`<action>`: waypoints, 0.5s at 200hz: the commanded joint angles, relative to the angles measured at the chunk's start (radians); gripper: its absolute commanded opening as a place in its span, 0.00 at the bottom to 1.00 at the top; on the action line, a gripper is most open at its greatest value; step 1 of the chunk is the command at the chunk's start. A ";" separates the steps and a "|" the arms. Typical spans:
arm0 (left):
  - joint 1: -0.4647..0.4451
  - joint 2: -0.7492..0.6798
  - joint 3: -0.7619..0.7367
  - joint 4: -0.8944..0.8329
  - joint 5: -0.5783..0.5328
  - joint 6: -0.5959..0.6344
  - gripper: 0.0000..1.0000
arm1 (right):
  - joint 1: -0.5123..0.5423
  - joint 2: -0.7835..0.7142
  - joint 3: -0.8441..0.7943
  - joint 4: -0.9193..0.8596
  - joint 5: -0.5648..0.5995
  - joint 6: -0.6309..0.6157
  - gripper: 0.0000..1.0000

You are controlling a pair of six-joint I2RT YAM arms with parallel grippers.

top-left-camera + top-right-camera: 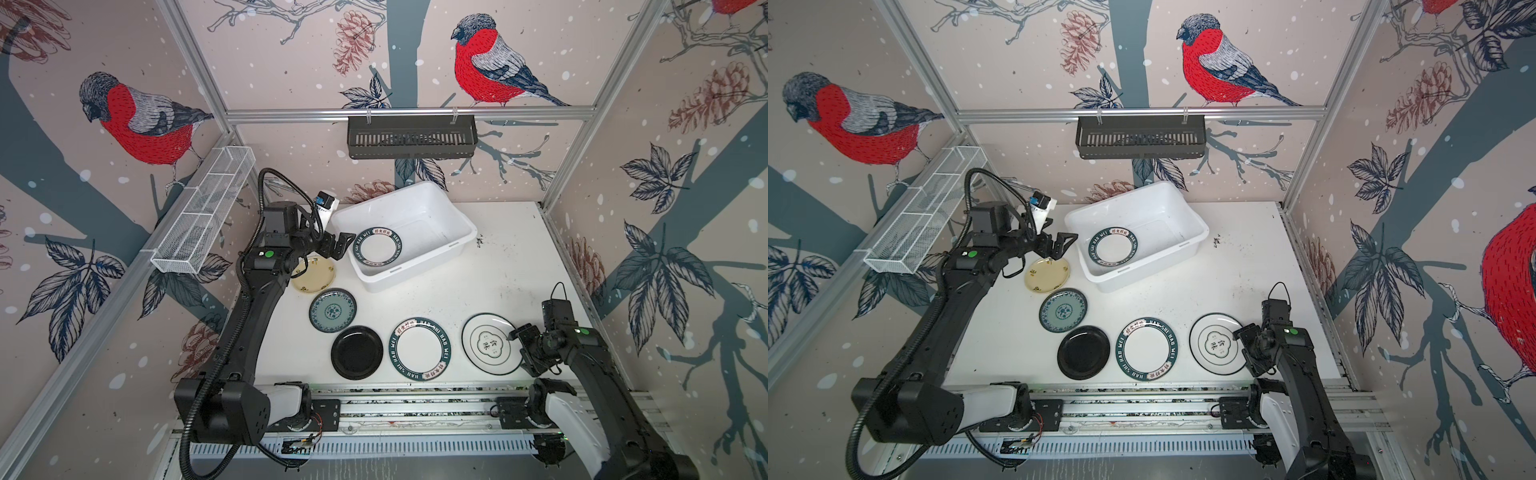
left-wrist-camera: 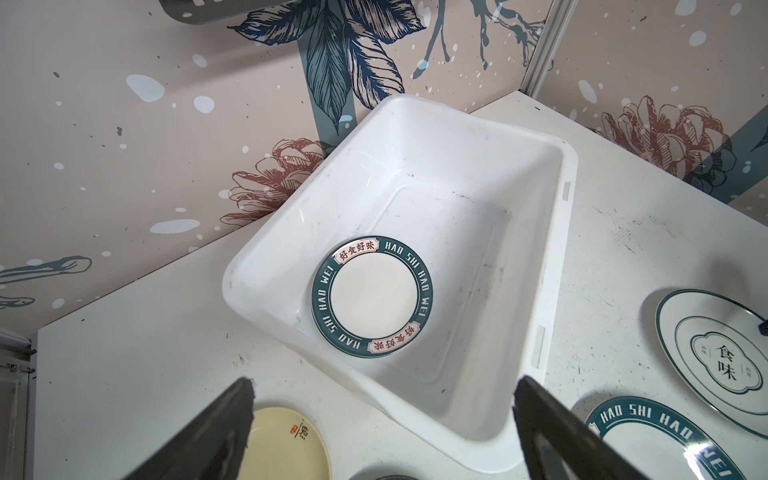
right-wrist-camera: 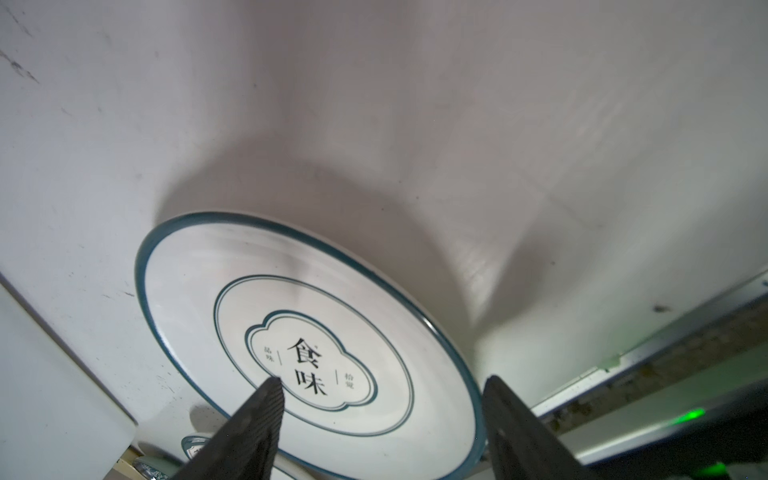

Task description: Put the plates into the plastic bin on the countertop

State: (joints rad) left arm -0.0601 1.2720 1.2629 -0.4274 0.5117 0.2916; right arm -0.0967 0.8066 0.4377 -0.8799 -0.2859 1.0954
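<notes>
The white plastic bin (image 1: pixel 432 232) (image 2: pixel 457 174) stands at the back of the countertop (image 1: pixel 498 270) with one green-lettered plate (image 1: pixel 377 246) (image 2: pixel 372 297) flat inside. In a curved row in front lie a pale yellow plate (image 1: pixel 316 278), a teal floral plate (image 1: pixel 332 310), a black plate (image 1: pixel 356 352), a second lettered plate (image 1: pixel 419 348) and a white emblem plate (image 1: pixel 486 343) (image 3: pixel 291 291). My left gripper (image 1: pixel 343 246) (image 2: pixel 384 382) hangs open and empty beside the bin's left rim, over the yellow plate. My right gripper (image 1: pixel 517 347) (image 3: pixel 383 380) is open, straddling the emblem plate's right rim.
A black slotted basket (image 1: pixel 411 137) hangs on the back wall and a white wire-mesh basket (image 1: pixel 203 216) on the left wall. Aluminium rails (image 1: pixel 415 409) run along the front edge. Patterned walls close in three sides.
</notes>
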 commanded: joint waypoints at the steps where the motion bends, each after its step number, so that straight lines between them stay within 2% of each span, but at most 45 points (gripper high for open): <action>1: -0.001 -0.008 -0.001 0.025 -0.003 0.004 0.96 | 0.002 0.011 -0.013 0.030 -0.016 -0.003 0.76; 34: -0.001 -0.010 0.001 0.021 -0.009 0.004 0.96 | 0.002 0.023 -0.016 0.052 -0.025 -0.017 0.74; 100: -0.001 -0.003 0.008 0.030 -0.009 -0.011 0.96 | 0.013 0.034 -0.033 0.254 -0.124 0.021 0.62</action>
State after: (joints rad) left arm -0.0601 1.2671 1.2629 -0.4278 0.4969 0.2867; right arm -0.0856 0.8318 0.4122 -0.7361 -0.3595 1.0958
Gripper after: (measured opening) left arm 0.964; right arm 0.631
